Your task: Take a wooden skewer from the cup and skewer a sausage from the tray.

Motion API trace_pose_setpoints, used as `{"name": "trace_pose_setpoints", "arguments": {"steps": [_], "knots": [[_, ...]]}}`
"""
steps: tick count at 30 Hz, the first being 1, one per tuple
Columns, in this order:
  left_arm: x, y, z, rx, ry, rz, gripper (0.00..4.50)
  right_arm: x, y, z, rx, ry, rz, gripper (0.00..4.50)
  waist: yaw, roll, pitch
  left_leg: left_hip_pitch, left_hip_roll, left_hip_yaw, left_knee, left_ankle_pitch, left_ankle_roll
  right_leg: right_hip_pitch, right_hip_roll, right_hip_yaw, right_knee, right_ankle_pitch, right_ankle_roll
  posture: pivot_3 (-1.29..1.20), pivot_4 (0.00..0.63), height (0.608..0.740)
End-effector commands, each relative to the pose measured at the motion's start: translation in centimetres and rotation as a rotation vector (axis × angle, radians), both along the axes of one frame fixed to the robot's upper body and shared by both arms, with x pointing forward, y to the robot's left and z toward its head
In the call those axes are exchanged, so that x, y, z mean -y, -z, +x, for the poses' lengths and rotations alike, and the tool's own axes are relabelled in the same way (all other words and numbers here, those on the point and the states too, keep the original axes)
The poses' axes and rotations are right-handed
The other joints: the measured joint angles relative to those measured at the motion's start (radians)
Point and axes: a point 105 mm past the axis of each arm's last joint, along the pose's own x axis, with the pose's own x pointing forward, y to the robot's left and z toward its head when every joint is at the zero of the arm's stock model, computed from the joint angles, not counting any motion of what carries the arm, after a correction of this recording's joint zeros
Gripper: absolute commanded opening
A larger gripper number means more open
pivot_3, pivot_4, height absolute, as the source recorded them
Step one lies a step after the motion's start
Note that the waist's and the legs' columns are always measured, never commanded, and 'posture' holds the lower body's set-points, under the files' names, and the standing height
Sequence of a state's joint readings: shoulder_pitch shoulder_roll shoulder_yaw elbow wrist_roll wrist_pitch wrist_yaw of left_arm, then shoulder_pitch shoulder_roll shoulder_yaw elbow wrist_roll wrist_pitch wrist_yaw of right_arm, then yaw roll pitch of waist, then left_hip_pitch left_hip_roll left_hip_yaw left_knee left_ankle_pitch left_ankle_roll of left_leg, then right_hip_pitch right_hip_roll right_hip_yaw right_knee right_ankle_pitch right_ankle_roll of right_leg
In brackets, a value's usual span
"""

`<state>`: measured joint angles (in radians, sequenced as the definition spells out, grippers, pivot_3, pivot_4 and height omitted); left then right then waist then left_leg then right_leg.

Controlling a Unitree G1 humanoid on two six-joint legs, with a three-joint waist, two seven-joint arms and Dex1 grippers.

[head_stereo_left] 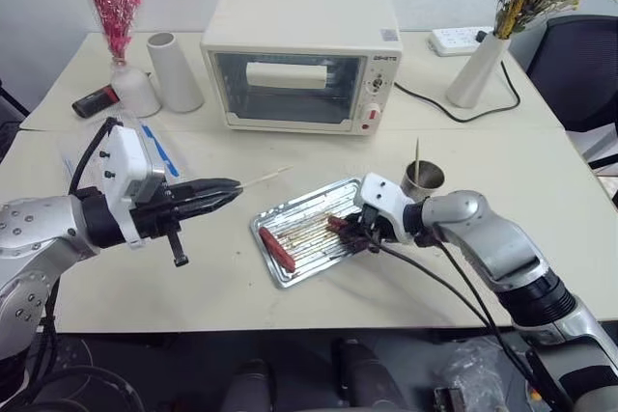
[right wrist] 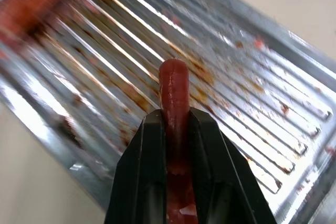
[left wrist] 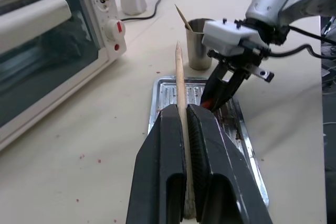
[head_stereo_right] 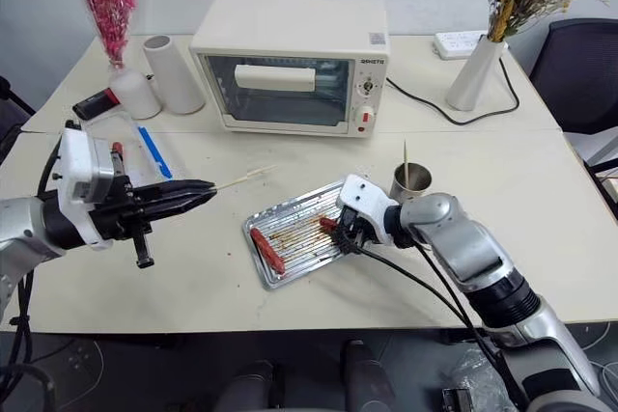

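Shiny silver tray [head_stereo_left: 307,235] sits on the beige worktop [head_stereo_left: 463,156] in front of the toaster oven [head_stereo_left: 299,63], so that's the head view for you. My left hand [head_stereo_left: 230,191] is off to the left above the worktop, fingers pressed together on the wooden skewer [head_stereo_left: 266,178], with the tip poking out toward the tray. My right hand [head_stereo_left: 350,234] is down at the tray's right end, pinching the dark sausage [head_stereo_left: 337,224]. A brighter red sausage [head_stereo_left: 277,249] lies at the tray's other end, well apart from it. The metal cup [head_stereo_left: 423,180] stands just beside the tray's far right corner, one more stick standing in it. Further back there's a white vase [head_stereo_left: 476,69] of dried flowers and a tall white cylinder [head_stereo_left: 175,71].

Left wrist view: the skewer [left wrist: 180,100] runs straight up between my two black fingers [left wrist: 164,166], clamped tight, pointed end aimed toward the tray [left wrist: 173,94]. Past it I can see my right hand [left wrist: 212,100] reaching down into the tray, something red at its tips, and the cup [left wrist: 200,43] just behind.

Right wrist view: the sausage [right wrist: 174,100] is squeezed between my fingers [right wrist: 149,169], rounded end sticking out over the tray's ribbed, grease-marked floor [right wrist: 252,124]. Can't tell if it's lifted or touching the ribs.
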<state>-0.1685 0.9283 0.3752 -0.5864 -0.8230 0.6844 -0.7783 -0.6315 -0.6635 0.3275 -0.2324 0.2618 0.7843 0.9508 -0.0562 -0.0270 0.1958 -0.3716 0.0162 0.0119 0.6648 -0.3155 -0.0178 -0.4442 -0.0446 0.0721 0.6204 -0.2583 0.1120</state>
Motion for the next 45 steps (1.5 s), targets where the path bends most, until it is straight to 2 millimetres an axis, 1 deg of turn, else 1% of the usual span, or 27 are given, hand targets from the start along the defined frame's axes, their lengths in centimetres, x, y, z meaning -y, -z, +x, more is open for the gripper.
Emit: {"name": "trace_pose_setpoints", "arguments": {"steps": [1,3,5,9,15,21,37,45], "knots": [[-0.2,-0.5,-0.9,0.006,0.036,0.031,0.00,-0.3,-5.2,-1.5,0.101,-0.173,0.085,0.56,0.000,0.000,0.000,0.000,0.000,0.000,0.000,0.000,0.000,0.000,0.000,0.000,0.000,0.000,0.000,0.00,0.150,0.740],[-0.2,-0.2,-1.5,-0.019,0.064,0.053,0.00,-0.2,-6.6,-2.1,0.113,-0.244,0.104,0.56,0.001,0.000,0.000,0.000,0.000,-0.001,0.000,0.000,0.000,0.000,0.000,-0.001,0.000,0.000,0.000,0.00,0.150,0.740],[-0.2,0.1,-1.9,-0.037,0.089,0.084,0.00,0.0,-7.6,-2.5,0.127,-0.300,0.112,0.56,0.000,0.000,0.000,0.000,0.000,-0.001,0.000,0.000,0.000,0.000,0.000,-0.001,0.000,0.000,-0.001,0.00,0.150,0.740],[-0.2,0.0,-2.2,-0.042,0.131,0.129,0.00,0.0,-8.4,-3.0,0.140,-0.395,0.109,0.56,0.000,0.000,0.000,0.000,0.000,0.000,0.000,0.000,0.000,0.000,0.000,-0.001,0.000,-0.001,-0.001,0.00,0.150,0.740],[0.6,-0.8,-2.2,-0.012,0.172,0.142,0.00,-0.7,-8.5,-3.6,0.140,-0.446,0.124,0.56,0.001,0.000,0.000,0.000,0.000,-0.001,0.000,0.000,0.000,0.000,0.000,-0.002,0.000,-0.001,-0.001,0.00,0.150,0.740],[1.2,-0.7,-2.4,-0.012,0.206,0.155,0.00,-1.2,-8.4,-4.2,0.132,-0.467,0.136,0.56,0.000,0.000,0.000,0.000,0.001,-0.001,0.000,0.000,0.000,0.000,0.000,-0.002,0.001,-0.001,-0.001,0.00,0.150,0.740],[1.5,-1.0,-1.9,0.003,0.231,0.166,0.00,-2.0,-8.5,-5.3,0.134,-0.498,0.154,0.56,0.001,0.000,0.000,0.000,0.000,-0.001,0.000,0.000,0.000,0.000,0.000,-0.002,0.001,-0.001,-0.001,0.00,0.150,0.740],[1.8,-0.8,-1.9,-0.011,0.260,0.179,0.00,-2.5,-8.9,-5.8,0.167,-0.549,0.148,0.56,0.001,0.000,0.000,0.000,0.000,-0.001,0.000,0.000,0.000,0.000,0.000,-0.002,0.001,-0.001,-0.001,0.00,0.150,0.740]]}}
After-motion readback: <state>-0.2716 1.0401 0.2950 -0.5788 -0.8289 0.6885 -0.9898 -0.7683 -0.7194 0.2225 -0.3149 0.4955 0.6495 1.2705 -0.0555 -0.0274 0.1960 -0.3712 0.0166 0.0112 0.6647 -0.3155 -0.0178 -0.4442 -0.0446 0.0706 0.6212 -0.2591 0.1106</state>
